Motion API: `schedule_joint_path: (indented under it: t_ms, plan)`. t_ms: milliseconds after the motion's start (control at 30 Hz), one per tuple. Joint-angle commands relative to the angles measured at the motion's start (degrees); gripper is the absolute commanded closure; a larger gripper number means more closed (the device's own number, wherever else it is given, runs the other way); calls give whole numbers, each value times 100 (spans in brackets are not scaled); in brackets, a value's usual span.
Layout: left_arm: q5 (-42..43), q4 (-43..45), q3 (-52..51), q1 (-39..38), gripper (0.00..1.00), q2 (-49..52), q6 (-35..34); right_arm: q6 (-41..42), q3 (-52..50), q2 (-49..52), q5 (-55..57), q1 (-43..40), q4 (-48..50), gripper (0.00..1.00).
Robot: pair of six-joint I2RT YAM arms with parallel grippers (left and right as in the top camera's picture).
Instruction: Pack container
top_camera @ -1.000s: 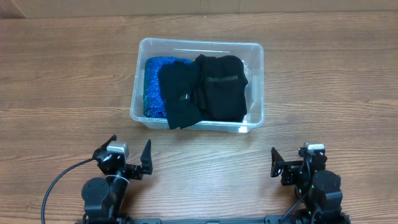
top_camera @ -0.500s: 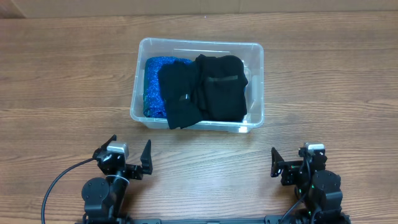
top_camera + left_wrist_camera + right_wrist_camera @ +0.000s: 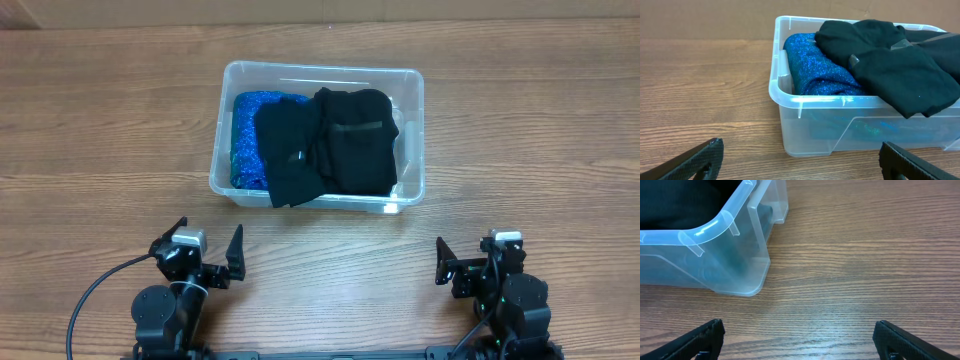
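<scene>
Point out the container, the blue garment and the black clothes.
container [image 3: 320, 68], overhead view, on its far rim.
blue garment [image 3: 244, 140], overhead view, on its uncovered left part.
black clothes [image 3: 355, 145], overhead view, on the middle of the right-hand fold.

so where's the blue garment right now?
Overhead, the blue sparkly garment lies inside the container at its left end, partly under the black clothes.

– How's the light?
– Bright and even, from above. The tabletop [image 3: 520, 120] carries only a soft shadow beside the container [image 3: 320, 68].
– Any glare?
– Small white glints on its rim in both wrist views.
– Focus?
– Sharp overall, though the black garment [image 3: 345, 140] is so dark its folds barely read from overhead.
</scene>
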Motion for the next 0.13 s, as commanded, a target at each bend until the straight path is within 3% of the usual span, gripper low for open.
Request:
schedule_joint_path:
  t_ms: [0, 100]
  plan:
    - [11, 39, -39, -42, 0, -74, -42, -22, -105, -68, -7, -22, 20, 0]
    - [11, 37, -39, -42, 0, -74, -39, -22, -105, -68, -9, -22, 20, 0]
